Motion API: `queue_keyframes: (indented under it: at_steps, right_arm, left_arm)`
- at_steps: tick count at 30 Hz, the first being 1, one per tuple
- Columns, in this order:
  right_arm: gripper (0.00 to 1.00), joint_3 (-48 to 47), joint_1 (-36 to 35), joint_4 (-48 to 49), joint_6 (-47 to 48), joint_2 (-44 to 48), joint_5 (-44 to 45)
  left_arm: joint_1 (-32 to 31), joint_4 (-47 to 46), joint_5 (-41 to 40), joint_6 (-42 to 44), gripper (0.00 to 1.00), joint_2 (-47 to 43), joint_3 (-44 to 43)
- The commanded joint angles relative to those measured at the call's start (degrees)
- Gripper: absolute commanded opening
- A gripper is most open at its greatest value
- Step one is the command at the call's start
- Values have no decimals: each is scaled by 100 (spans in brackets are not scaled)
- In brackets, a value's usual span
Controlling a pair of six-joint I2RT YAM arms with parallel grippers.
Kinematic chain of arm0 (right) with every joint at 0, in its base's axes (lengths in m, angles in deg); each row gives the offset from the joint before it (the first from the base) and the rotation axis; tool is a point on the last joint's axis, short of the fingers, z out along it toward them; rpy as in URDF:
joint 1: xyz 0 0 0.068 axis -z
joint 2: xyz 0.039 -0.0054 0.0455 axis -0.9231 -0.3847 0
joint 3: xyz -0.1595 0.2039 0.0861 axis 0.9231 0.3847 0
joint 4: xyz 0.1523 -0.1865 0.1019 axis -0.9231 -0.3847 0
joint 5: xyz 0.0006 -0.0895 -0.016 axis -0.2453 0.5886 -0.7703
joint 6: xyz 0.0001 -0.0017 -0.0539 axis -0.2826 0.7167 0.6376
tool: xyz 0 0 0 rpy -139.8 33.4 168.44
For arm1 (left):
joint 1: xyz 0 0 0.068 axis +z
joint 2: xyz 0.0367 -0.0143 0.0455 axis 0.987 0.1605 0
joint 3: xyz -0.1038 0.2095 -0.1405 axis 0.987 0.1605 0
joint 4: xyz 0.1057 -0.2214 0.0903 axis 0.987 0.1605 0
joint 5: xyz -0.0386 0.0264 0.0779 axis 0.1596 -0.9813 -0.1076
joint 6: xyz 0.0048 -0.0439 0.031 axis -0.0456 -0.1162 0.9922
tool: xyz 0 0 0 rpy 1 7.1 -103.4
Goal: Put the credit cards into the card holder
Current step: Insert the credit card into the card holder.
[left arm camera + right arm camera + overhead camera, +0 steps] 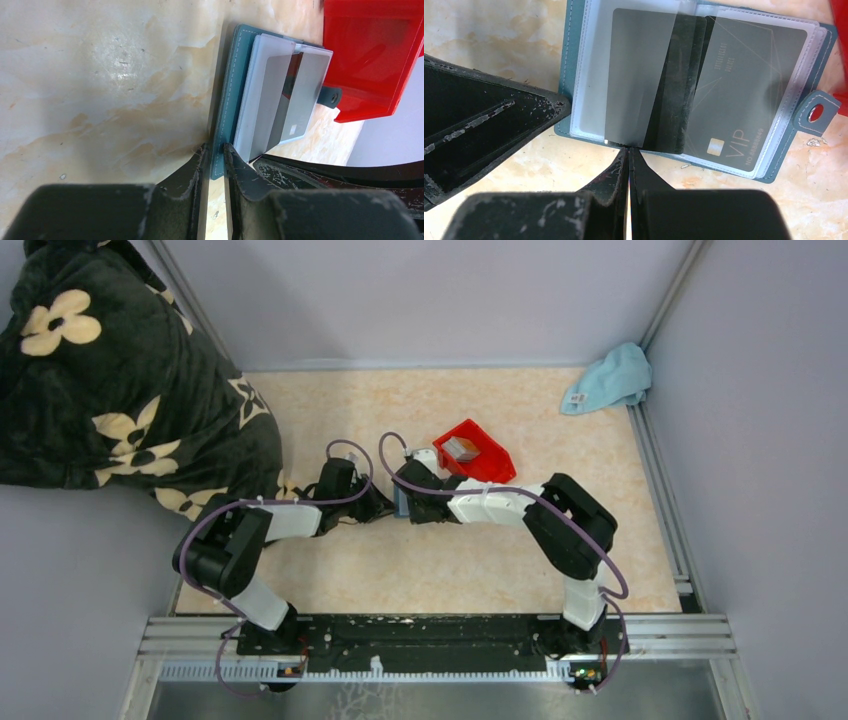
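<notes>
Left arm (290, 521) and right arm (497, 506) reach inward, wrists nearly meeting.
Left gripper (214, 152) jaws clamped (narrow gap remains); right gripper (628, 152) jaws fully together.

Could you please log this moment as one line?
left pincer: shut on holder | right pincer: shut on card | card: partly under sleeve

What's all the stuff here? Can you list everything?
card holder: one, teal, open on the table between the grippers
credit cards: two seen, grey; one in a clear sleeve, one partly under a sleeve
bin: one, red, just beyond the card holder, something grey inside
cloth: one, light blue, far right corner
blanket: one, dark with cream flowers, far left
table: one, beige marbled
left gripper: black, clamped on the card holder's edge
right gripper: black, pinching the loose credit card
</notes>
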Motion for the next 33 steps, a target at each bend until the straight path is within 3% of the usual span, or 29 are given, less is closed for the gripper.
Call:
queue_keyframes:
  at_steps: [1,15,18,33]
  right_arm:
    - [0,-313,-63,71,121,-34,67]
    - [0,-120,-90,-3,295,568,321]
    - [5,-123,-36,-14,317,601,362]
    - [7,-28,606,108,452,513,291]
  left_arm:
    - [-71,418,-155,115,24,230,132]
    - [-93,430,-186,117,24,239,133]
    - [-94,462,-200,125,24,232,133]
    - [-90,504,-211,169,24,247,116]
